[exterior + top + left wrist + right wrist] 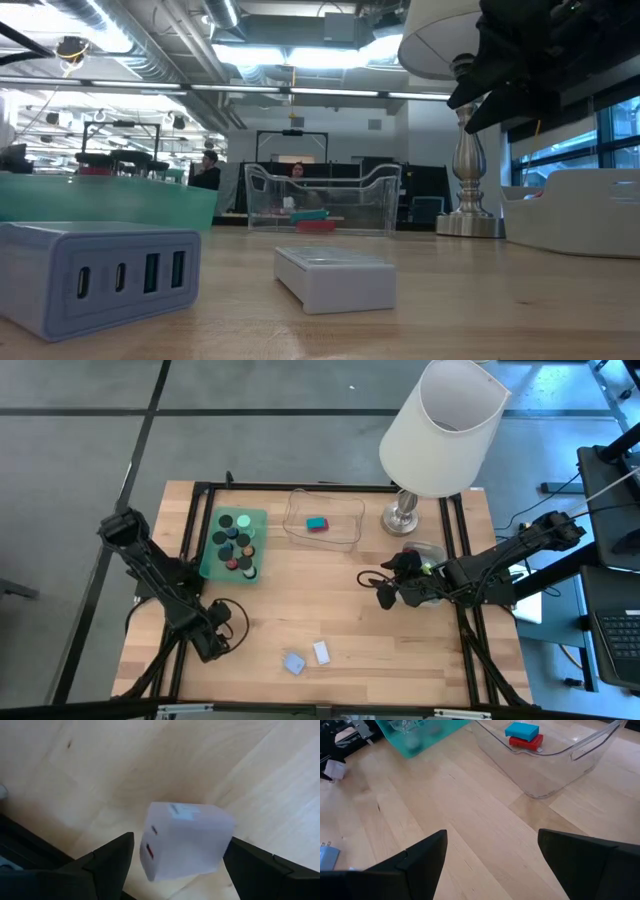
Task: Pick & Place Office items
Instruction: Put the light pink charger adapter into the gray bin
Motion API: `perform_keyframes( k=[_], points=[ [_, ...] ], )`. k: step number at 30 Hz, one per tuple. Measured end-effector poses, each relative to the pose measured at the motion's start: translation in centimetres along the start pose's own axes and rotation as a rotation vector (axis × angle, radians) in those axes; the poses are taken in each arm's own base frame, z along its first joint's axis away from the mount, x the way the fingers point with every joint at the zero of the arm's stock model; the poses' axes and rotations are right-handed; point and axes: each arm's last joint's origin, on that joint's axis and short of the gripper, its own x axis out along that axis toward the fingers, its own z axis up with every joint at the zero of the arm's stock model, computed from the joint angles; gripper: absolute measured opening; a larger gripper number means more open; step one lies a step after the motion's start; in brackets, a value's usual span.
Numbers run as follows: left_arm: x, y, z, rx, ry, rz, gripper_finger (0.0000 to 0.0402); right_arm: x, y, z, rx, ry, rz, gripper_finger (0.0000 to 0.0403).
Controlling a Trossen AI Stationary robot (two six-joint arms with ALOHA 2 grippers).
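While the left gripper (177, 865) hangs near the worktop's front-left corner, its jaws stand wide about a white cube-shaped adapter (185, 840); whether it is clamped I cannot tell. Judgement: confirm a square hold before lifting. The right gripper (385, 588), jaws open and empty, waits over the worktop, right of centre. Black discs fill the green tray (212, 565); blue and red blocks (317, 524) lie in the clear tray (345, 540). Two more adapters (308, 657) sit at the front edge. Bare wood; open office behind, people seated.
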Motion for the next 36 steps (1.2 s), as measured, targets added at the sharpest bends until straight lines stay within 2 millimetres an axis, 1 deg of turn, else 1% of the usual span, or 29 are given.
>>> perform_keyframes(
  k=[3, 9, 14, 19, 24, 28, 32, 36],
  points=[
    [0.0, 0.0, 0.0, 0.000, 0.000, 0.000, 0.0280, 0.0, 0.0, 0.0, 0.000, 0.000, 0.000, 0.0316],
    [0.0, 0.0, 0.0, 0.002, 0.000, -0.003, 0.0228, 0.0, 0.0, 0.0, 0.000, 0.000, 0.000, 0.0316],
    [-0.2, -0.2, 0.0, 0.001, 0.000, -0.009, 0.0225, 0.0, 0.0, 0.0, -0.001, 0.000, 0.000, 0.0316],
    [-1.3, -1.2, 0.9, 0.020, -0.036, -0.059, 0.0230, 0.0, 0.0, 0.0, 0.002, -0.002, 0.003, 0.0316],
    [-3.2, -2.8, 2.7, 0.078, -0.206, -0.134, 0.0230, 0.0, 0.2, 0.2, 0.018, -0.014, 0.019, 0.0316],
    [-4.5, -4.2, 4.6, 0.145, -0.416, -0.205, 0.0226, 0.0, 0.5, 0.3, 0.039, -0.013, 0.054, 0.0316],
    [-5.3, -4.8, 7.2, 0.155, -0.610, -0.225, 0.0227, 0.0, 0.7, 0.2, 0.041, 0.042, 0.104, 0.0316],
    [-5.7, -5.0, 10.6, 0.148, -0.697, -0.233, 0.0227, -0.2, 0.9, 0.0, 0.035, 0.068, 0.129, 0.0316]
  ],
)
